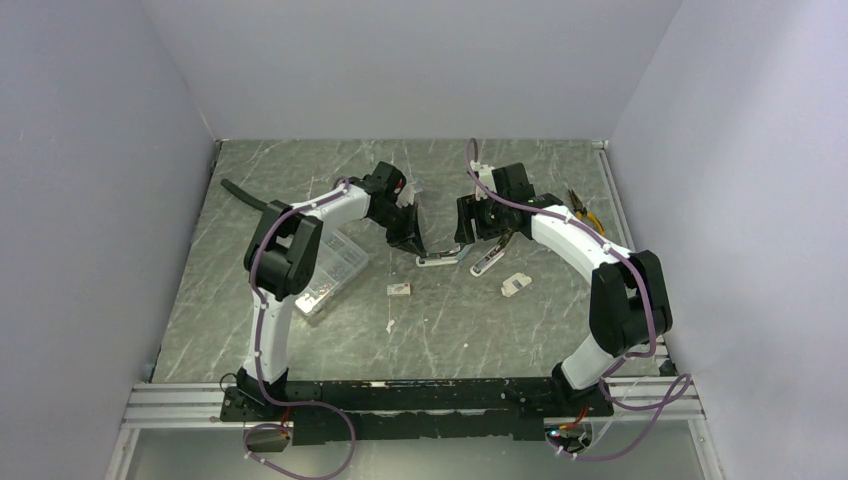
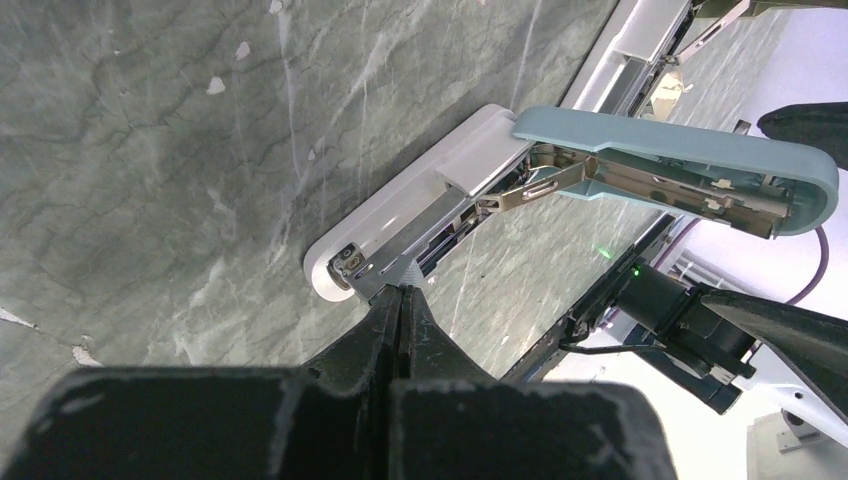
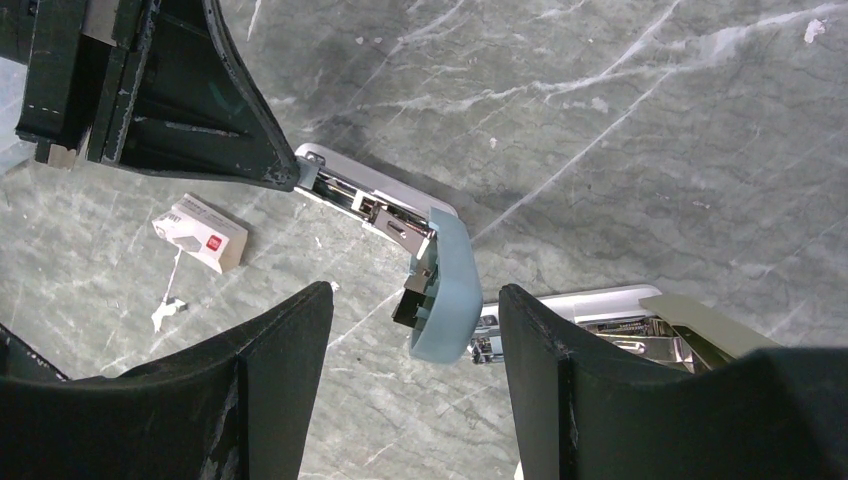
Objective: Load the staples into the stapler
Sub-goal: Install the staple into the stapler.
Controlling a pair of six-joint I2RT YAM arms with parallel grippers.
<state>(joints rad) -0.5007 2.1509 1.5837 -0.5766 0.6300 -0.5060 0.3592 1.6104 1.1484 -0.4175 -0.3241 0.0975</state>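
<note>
Stapler [image 2: 400, 200] open | left gripper [image 2: 398, 295] shut against its nose | right gripper [image 3: 415, 300] wide above lid [image 2: 680, 160] | next: load staples [image 3: 200, 232]

A table [image 1: 480, 340] with a grey-green, marble-patterned top, crossed by pale veins and dotted with small white flecks, fills the floor of a plain enclosure. Three smooth, pale lavender-white panels close it in: a back wall [image 1: 420, 60] along the far edge, a left wall [image 1: 90, 200] and a right wall [image 1: 740, 200] slanting outward along the sides. A silver aluminium rail [image 1: 170, 402] runs along the near edge, and a thin metal strip [image 1: 614, 195] lines the right edge. The light is soft and even, casting only faint shadows.
</note>
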